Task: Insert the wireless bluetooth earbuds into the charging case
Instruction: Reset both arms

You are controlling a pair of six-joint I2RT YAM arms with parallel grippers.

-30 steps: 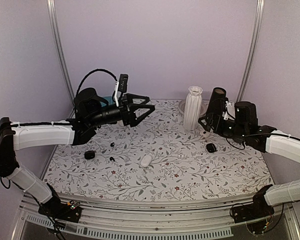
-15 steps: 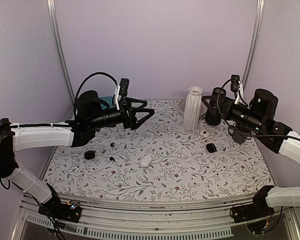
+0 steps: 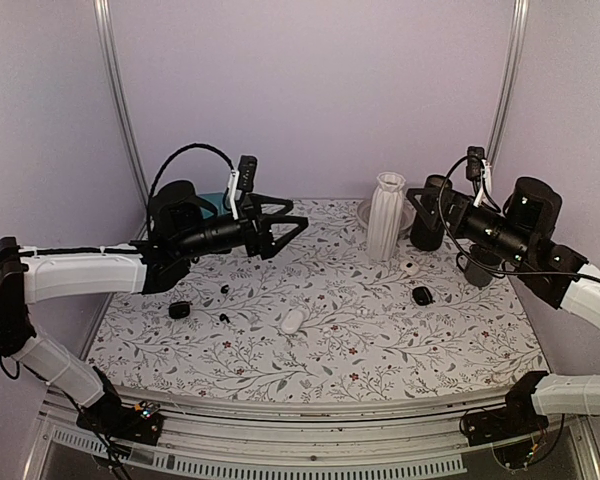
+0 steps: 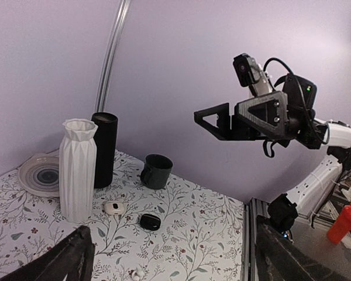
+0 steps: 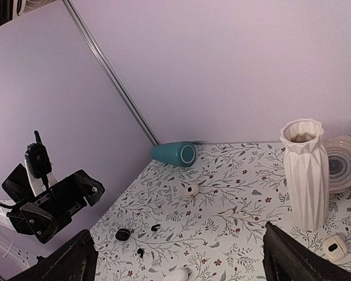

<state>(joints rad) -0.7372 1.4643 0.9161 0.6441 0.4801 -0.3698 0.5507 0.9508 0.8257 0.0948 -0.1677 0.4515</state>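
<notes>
Plainly the earbuds [image 3: 224,289] lie on the table's [image 3: 380,340] left side, below and nearward of the left gripper [image 3: 298,211], fingers spread and empty; the right gripper [image 3: 416,212], likewise spread, hangs well apart; bud axes too small to tell.

Opposed wrist views, shared vase [image 4: 77,170]

The vase [image 3: 385,216] is matt white and ribbed, the cylinder [image 4: 104,149] matt black, the table [image 3: 380,340] smooth and floral-printed; the earbuds [image 3: 223,289] look black.
</notes>
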